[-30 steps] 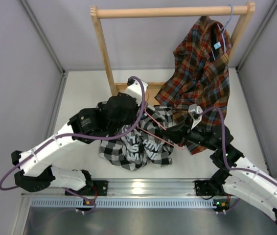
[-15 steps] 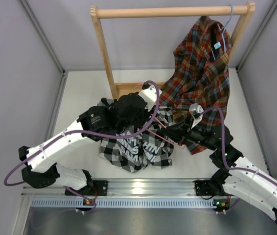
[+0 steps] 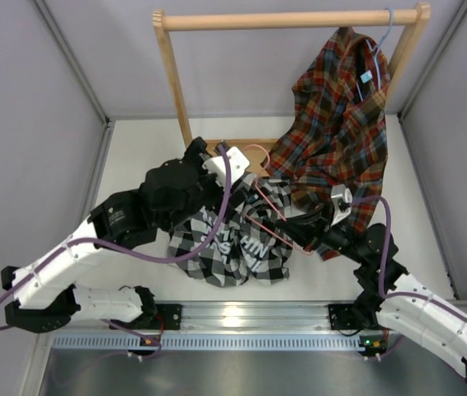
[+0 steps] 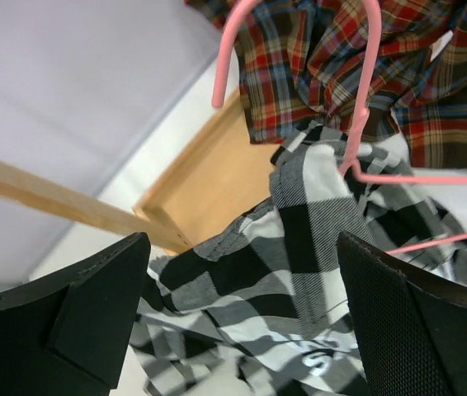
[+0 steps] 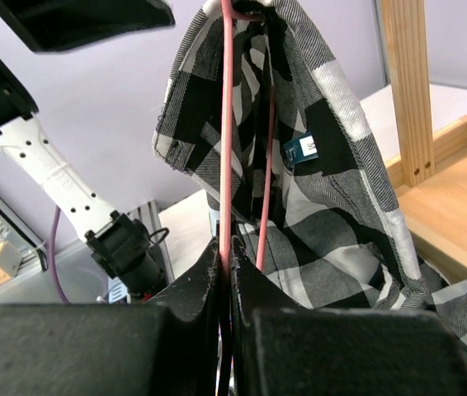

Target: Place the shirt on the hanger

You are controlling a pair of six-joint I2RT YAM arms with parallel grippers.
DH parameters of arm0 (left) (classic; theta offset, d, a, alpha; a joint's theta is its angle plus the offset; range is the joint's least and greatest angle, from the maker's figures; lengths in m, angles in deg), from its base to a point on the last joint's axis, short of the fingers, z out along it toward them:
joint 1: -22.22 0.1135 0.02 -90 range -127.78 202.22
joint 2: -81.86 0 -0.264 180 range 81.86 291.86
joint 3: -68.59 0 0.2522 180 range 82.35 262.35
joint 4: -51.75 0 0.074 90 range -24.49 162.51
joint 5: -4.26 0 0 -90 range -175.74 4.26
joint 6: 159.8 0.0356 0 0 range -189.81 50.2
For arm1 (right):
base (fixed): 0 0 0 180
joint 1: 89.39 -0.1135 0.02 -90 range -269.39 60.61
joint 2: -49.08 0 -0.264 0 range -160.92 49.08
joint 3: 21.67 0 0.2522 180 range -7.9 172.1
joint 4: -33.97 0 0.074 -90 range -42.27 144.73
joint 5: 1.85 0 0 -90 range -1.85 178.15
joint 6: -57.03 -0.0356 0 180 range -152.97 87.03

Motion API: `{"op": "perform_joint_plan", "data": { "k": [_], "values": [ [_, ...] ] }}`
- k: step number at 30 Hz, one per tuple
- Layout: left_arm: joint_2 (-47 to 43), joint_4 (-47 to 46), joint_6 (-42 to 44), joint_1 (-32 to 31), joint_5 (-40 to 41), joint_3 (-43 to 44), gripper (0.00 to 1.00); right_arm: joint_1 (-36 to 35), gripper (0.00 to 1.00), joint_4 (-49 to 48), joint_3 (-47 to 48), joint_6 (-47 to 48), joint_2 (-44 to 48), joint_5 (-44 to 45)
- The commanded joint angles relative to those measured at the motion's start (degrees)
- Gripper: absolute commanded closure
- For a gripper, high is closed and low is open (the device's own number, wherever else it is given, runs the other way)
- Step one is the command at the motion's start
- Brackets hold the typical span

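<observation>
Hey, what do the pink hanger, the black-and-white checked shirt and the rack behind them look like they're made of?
Pink hanger: a thin, evenly round rod bent into a hook with a smooth pink coat. It is probably coated metal wire, possibly plastic.
Checked shirt: matte woven cloth falling in soft folds, likely cotton.
Rack: pale unpainted wood with the grain showing.

The shirt (image 3: 233,247) drapes the hanger (image 5: 226,124), before the rack (image 3: 291,19).

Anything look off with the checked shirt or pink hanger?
The shirt is crumpled in a heap on the table, only part draped over the hanger, which sits tilted, not on the rack. The right gripper pinches its wire; the left gripper is open above the shirt.
</observation>
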Motion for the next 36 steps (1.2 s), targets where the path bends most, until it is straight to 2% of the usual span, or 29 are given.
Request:
{"op": "perform_joint_plan", "data": {
  "k": [1,2,4,5,6,8,10,16,21,24,25,26,28,31,33,36],
  "values": [
    [-5.06,-9.86,15.61,2.3,-10.6,-5.47,0.02,-0.65,1.0,-10.24,-0.02,-0.27,3.23,0.97],
    [-5.95,-10.56,17.31,5.09,-20.75,-7.22,0.02,-0.74,1.0,-9.63,-0.02,-0.1,3.67,1.05],
    [-6.67,-9.96,18.82,9.14,-30.73,-6.81,0.02,-0.65,1.0,-7.7,-0.11,0.34,5.07,0.97],
    [-6.23,-8.21,18.91,15.17,-36.78,-5.58,0.02,-0.65,1.0,-7.08,-0.11,0.52,5.52,0.71],
    [-5.18,-4.02,18.91,18.8,-49.9,-2.09,0.02,-0.65,1.0,-5.33,-0.02,0.78,6.39,0.18],
    [0.15,1.88,19.43,26.34,-60.79,2.75,0.02,-0.56,1.0,-3.3,0.24,1.74,7.19,-0.78],
    [3.95,9.08,20.14,27.53,-68.28,8.98,0.02,-0.47,1.0,-1.29,0.33,2.54,8.15,-2.8],
    [10.38,17.9,23.3,27.53,-79.71,12.36,0.02,-0.47,1.0,3.64,0.86,5.44,10.88,-3.87],
    [11.44,18.35,22.6,27.53,-81.5,9.73,0.06,-0.47,1.0,4.35,1.21,6.41,10.62,-5.79],
    [11.88,18.26,22.86,27.45,-82.28,8.49,0.15,-0.39,1.0,3.04,1.56,6.67,9.66,-8.6],
    [12.14,18.26,22.86,27.53,-82.55,8.32,0.23,-0.47,1.0,2.69,1.56,6.76,9.48,-9.22],
    [12.32,18.35,22.86,27.45,-82.55,8.23,0.26,-0.47,1.0,2.33,1.65,6.85,9.22,-9.84],
    [12.32,18.26,22.78,27.53,-82.64,8.05,0.3,-0.47,1.0,2.07,2.0,7.29,8.86,-11.42],
    [12.06,18.88,23.04,27.53,-84.3,8.14,0.3,-0.47,1.0,2.15,2.26,7.81,8.86,-12.48],
    [11.7,18.96,22.87,27.53,-84.92,7.88,0.41,-0.47,1.0,2.24,2.53,8.08,9.04,-12.74],
    [11.53,18.97,21.64,27.45,-85.53,7.35,0.43,-0.47,1.0,1.89,2.79,8.25,9.39,-12.92]
  ]
}}
